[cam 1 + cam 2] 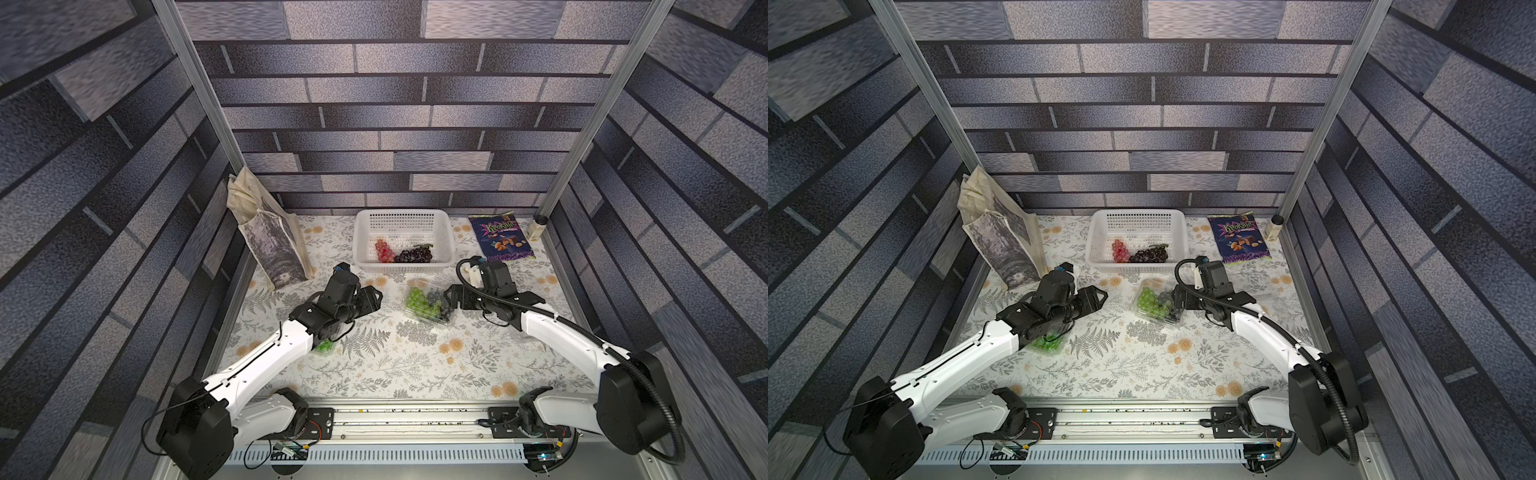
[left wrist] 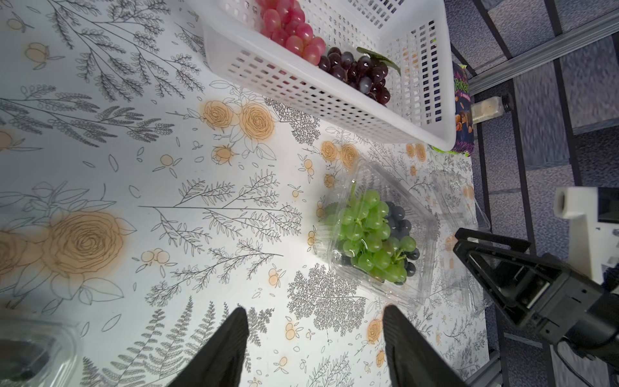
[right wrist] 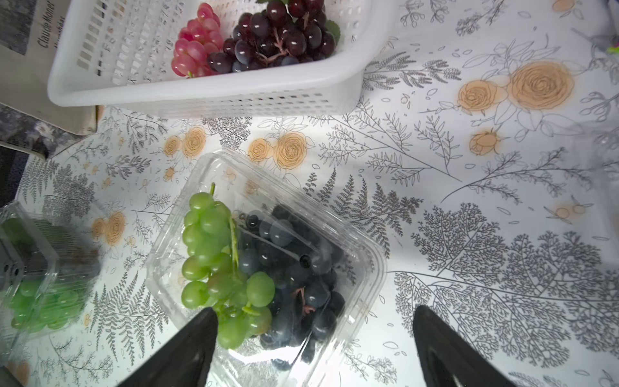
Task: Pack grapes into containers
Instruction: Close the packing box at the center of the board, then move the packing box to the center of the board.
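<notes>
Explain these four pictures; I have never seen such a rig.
Two white-and-black robot arms reach over a flowery tablecloth. Two pictures look down on the whole scene from above; the other two come from a camera on each arm's wrist, looking past its claw. The left claw and right claw are both open and hold nothing. Near the right claw lies a clear plastic hinged box containing a green grape bunch and a black grape bunch. A second clear plastic box holding green grapes sits partly beneath the left arm. Behind, a white perforated plastic basket holds a red bunch and a dark purple bunch.
</notes>
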You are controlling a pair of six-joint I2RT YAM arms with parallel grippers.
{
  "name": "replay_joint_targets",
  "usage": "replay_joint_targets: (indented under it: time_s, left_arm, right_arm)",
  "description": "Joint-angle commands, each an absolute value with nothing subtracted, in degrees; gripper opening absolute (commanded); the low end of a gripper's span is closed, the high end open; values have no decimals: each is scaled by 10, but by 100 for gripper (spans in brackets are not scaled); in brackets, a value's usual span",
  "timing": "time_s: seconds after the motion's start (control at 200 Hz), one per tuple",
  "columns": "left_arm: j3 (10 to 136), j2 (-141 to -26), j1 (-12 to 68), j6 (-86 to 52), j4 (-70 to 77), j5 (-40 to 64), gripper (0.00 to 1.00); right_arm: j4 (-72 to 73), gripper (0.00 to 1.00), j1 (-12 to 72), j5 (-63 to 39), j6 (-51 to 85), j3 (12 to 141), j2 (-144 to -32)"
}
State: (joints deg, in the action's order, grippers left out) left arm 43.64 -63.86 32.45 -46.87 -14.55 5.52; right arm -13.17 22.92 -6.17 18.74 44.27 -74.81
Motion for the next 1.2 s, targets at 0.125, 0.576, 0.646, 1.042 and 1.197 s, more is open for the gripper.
replay_joint_targets:
  time_s: [0.125,0.576,0.646,1.042,1.197]
  left_arm:
    - [433,-604,314,-461,-179,44,67]
    - [418,-609,308,-472,-161,50,68]
    - [412,-606,308,-477,-155,48,68]
    - [403,-592,306,-481,-149,46,68]
    - [400,-588,304,-481,-148,46,68]
  right_arm:
    - [-57,94,219,-101,193,428,-820]
    - [0,92,270,-119,211,443,-870]
    - [3,91,285,-117,213,455,-884]
    - [29,90,377,-114,241,508,-928]
    - [57,89,405,-124,271,505,-926]
